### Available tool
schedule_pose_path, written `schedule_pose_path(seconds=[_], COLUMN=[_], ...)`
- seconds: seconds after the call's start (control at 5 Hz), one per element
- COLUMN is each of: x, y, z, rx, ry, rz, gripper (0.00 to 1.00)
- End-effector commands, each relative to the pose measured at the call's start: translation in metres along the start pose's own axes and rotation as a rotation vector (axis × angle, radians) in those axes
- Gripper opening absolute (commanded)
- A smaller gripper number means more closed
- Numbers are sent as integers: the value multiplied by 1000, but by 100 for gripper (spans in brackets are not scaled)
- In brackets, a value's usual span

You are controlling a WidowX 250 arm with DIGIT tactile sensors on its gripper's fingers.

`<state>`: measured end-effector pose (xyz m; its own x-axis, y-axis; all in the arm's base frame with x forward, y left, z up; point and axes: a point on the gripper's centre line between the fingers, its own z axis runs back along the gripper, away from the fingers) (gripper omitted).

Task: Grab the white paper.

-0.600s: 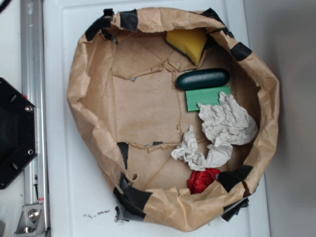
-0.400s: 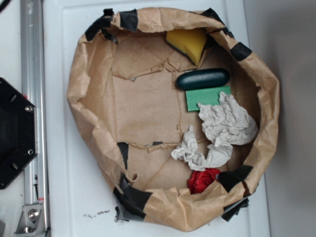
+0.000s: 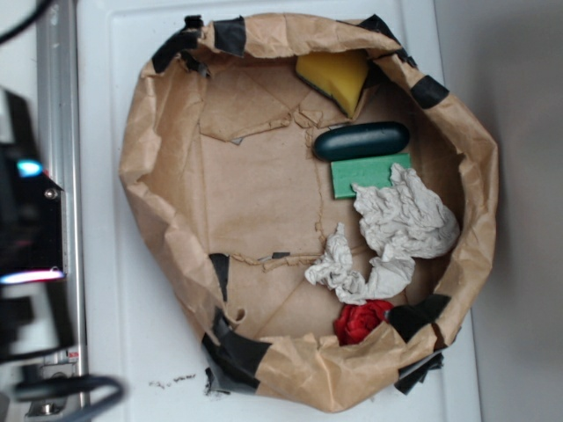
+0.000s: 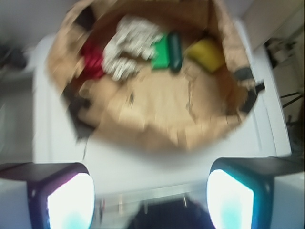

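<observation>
two lumpy wads of the white paper (image 3: 394,233) lie at the right of the brown paper nest (image 3: 264,211) on the white counter (image 3: 106,264), overlapping the green sponge (image 3: 365,173), with a red thing (image 3: 359,321) just beside. my end effector (image 4: 150,191), fingers (image 4: 71,195) spread wide apart and empty, hangs outside the nest, well apart from the paper.

setting: robot lab workbench. evidence: plain white desk (image 3: 106,176); bare aluminium rail (image 3: 60,132) along one edge; black robot hardware with lit indicators (image 3: 26,220) (blurred); makeshift kraft paper bin (image 3: 158,158) patched with black tape, holding assorted test props; no household furnishings in either view.
</observation>
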<state>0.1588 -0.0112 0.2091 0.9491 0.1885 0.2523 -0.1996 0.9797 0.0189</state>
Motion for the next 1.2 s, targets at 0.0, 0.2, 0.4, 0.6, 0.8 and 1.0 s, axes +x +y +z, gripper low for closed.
schedule_pose_path(seconds=[0.0, 0.2, 0.4, 0.6, 0.8, 1.0], x=[54, 74, 95, 106, 117, 126], y=[-15, -16, -20, -26, -36, -37], z=[-61, -93, -120, -131, -146, -157], rx=[-165, -210, -185, -173, -143, -134], ry=[-270, -187, -118, -97, -87, -73], rz=[214, 291, 285, 285, 249, 248], gripper=[100, 100, 100, 100, 100, 100])
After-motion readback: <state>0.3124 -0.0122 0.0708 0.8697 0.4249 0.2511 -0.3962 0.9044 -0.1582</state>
